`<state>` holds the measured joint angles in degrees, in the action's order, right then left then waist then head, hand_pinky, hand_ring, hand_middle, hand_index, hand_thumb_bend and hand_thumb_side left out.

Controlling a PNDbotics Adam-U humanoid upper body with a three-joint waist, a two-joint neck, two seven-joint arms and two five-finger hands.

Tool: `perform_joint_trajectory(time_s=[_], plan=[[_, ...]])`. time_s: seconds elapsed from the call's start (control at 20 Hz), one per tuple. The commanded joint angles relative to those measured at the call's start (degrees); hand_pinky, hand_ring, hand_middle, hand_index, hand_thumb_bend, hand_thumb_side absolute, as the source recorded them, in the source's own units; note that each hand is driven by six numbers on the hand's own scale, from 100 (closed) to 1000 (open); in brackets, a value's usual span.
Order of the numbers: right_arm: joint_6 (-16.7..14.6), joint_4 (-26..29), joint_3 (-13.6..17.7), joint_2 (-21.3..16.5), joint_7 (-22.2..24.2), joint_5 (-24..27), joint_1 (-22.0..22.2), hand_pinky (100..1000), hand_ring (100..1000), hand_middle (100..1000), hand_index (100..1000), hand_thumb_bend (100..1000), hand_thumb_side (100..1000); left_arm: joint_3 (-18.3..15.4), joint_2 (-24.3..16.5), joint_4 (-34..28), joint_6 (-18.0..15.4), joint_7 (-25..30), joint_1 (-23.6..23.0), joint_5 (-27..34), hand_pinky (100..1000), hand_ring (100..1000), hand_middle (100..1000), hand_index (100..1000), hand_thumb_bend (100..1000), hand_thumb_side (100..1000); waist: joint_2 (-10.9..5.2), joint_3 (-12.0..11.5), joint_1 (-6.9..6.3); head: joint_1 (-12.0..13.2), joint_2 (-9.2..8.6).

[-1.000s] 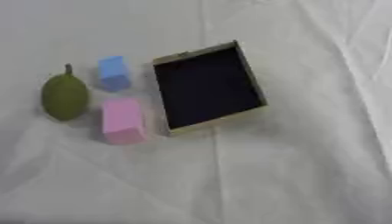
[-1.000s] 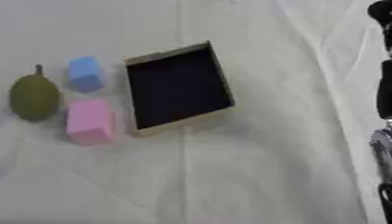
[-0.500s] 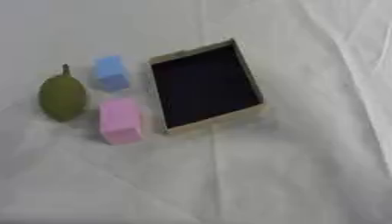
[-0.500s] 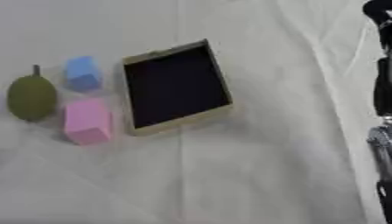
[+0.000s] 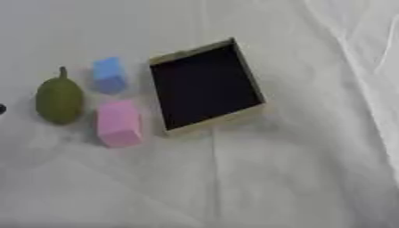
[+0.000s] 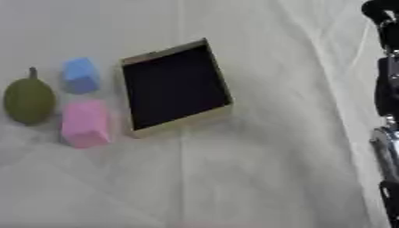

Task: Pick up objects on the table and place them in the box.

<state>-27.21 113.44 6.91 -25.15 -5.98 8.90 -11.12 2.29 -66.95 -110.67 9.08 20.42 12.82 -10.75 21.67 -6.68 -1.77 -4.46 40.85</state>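
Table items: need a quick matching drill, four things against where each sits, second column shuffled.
Things:
1. pear
2. blue block
3. pink block
4. box

Places:
A. right of both blocks, inside dark with nothing in it
B. farthest left
C. nearer block, just left of the box's near corner
D. farther block, beside the box's far left corner

Pairs: 1-B, 2-D, 3-C, 4-A

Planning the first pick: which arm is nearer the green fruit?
Probably left: a dark sliver at the left edge lies beside the green fruit. The right arm is far right, beyond the box.
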Motion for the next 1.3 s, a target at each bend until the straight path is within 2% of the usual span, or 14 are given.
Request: perform_joint_trajectory(time_s=[0.05,0.55,1.15,1.3], plan=[[0.0,1.2,0.0,-1.6,0.5,-0.1,-0.6,872,934,654,806,100,617,0.8,-2.5,1.8,0.3,3.4,2.1,-0.8,974,908,894,975,646,350,-0.92,0.1,-0.88,0.4,0.23],[0.4,1.2,-0.5,-1.4,1.2,0.5,-1.1,873,935,653,806,100,609,6.2,-0.6,9.6,1.6,6.4,9.4,-2.8,959,897,872,970,660,256,-0.64,1.1,-1.33,1.5,0.22],[0.9,1.2,-0.8,-0.5,2.0,0.7,-1.8,874,939,651,807,100,620,12.0,5.6,19.4,0.3,10.6,17.2,-8.1,952,896,865,966,662,265,0.49,2.7,-1.66,2.5,-0.54],[1.1,1.2,-0.9,-0.3,2.1,0.7,-2.0,874,940,651,807,100,621,13.1,7.6,22.0,-0.1,10.8,19.2,-9.6,939,886,855,957,632,260,0.79,2.9,-1.71,2.8,-0.78]])
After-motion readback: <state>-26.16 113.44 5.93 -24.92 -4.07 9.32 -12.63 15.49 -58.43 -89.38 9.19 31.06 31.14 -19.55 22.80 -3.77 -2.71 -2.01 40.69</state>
